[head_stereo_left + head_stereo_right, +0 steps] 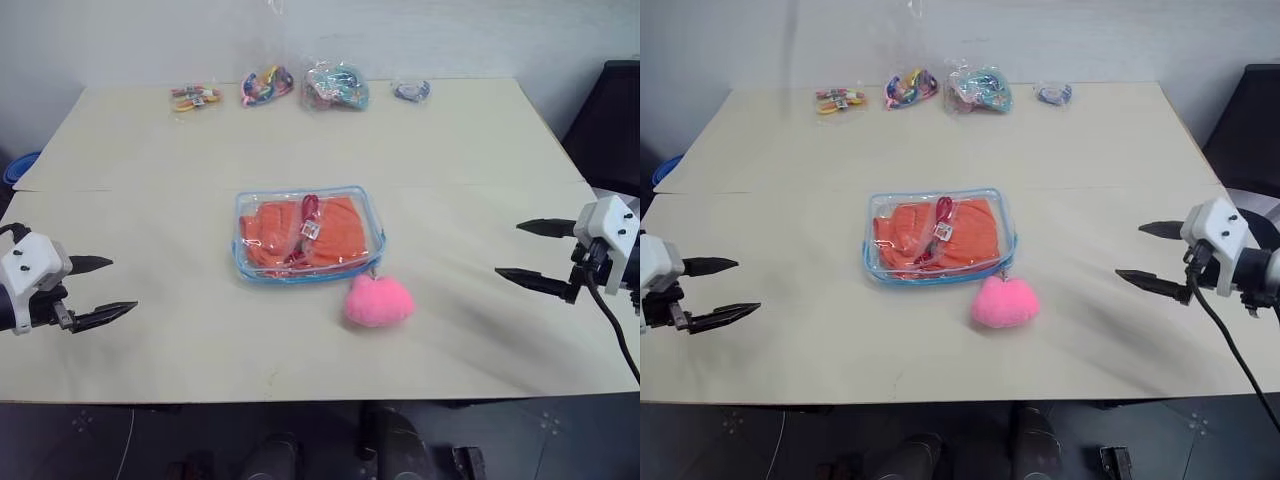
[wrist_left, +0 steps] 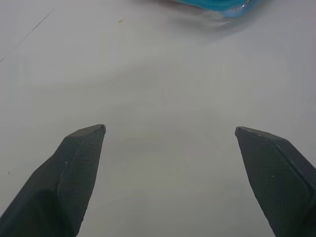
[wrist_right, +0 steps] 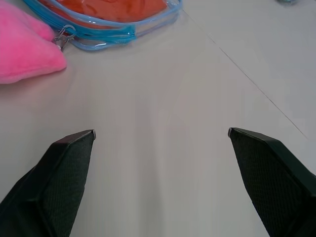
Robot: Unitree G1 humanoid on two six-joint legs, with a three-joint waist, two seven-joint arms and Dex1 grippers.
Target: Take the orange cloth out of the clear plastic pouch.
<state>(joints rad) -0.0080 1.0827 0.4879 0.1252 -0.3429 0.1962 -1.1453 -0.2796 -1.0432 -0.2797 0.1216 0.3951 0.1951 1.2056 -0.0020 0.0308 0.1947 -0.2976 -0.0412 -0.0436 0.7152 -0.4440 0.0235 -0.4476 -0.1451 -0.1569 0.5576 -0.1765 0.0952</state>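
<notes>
The clear plastic pouch (image 1: 308, 235) with light blue trim lies flat at the middle of the table. Inside it sits the folded orange cloth (image 1: 335, 232), with a small tag on top. A pink plush heart (image 1: 378, 301) hangs from the pouch's near right corner by a metal clip. My left gripper (image 1: 100, 290) hovers open over the table's left side, well away from the pouch. Over the right side my right gripper (image 1: 530, 252) is open too, pointing toward the pouch. Both are empty. The right wrist view shows the pouch (image 3: 111, 32) and the heart (image 3: 24, 47) ahead.
Several small clear bags of colourful items line the table's far edge, among them one (image 1: 195, 97) at far left and one (image 1: 336, 86) near the middle. A seam runs across the table (image 1: 480, 150). A black chair (image 1: 615, 120) stands at the right.
</notes>
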